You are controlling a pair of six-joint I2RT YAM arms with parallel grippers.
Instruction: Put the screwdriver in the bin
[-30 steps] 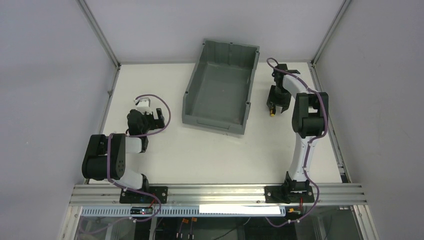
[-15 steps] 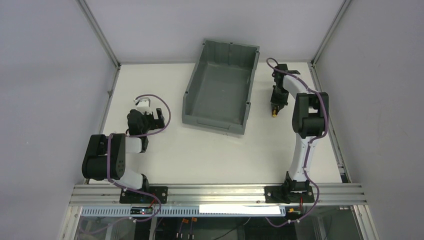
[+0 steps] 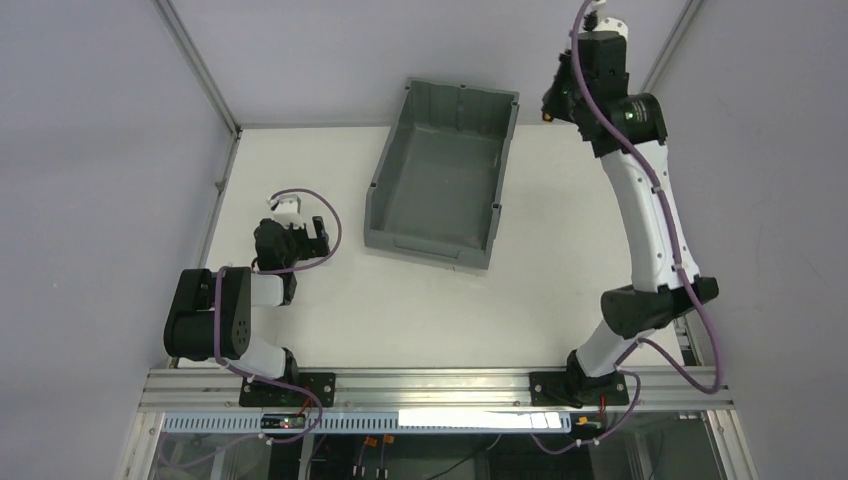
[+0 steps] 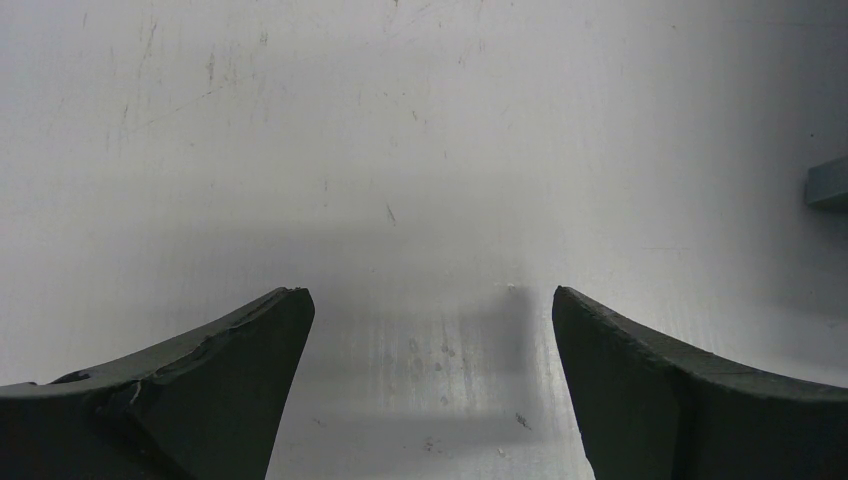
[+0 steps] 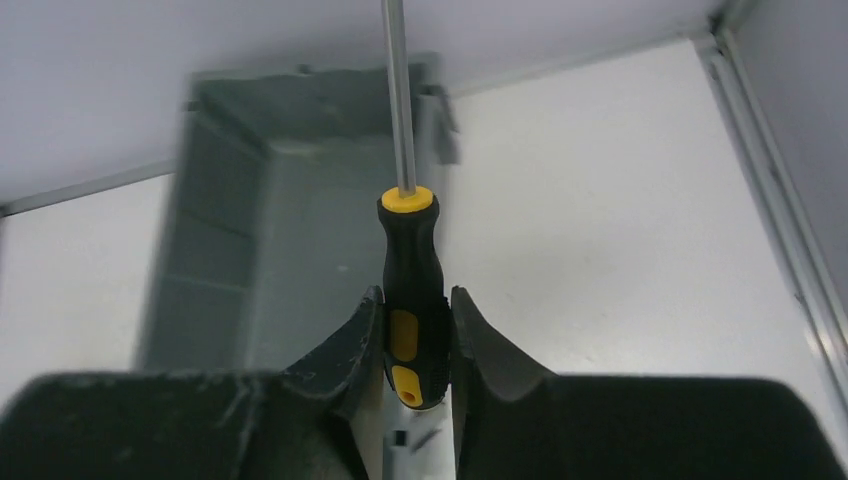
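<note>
Pinching with the right hand (image 5: 412, 300) a slim screwdriver (image 5: 410, 250), black-and-yellow handle and thin metal shaft, aloft near the far right corner of the large grey ribbed plastic bin (image 3: 440, 180) on the white tabletop (image 3: 400, 300). Hovering low over that tabletop with left hand (image 4: 430, 310) spread.

Screwdriver (image 5: 411, 255) newly aloft (right end effector (image 5: 415, 296))

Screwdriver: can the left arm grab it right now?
Probably not. The right gripper is shut on the screwdriver, raised by the far right corner of the bin. The left gripper sits open, low over the table on the other side, so the bin lies between them.
</note>
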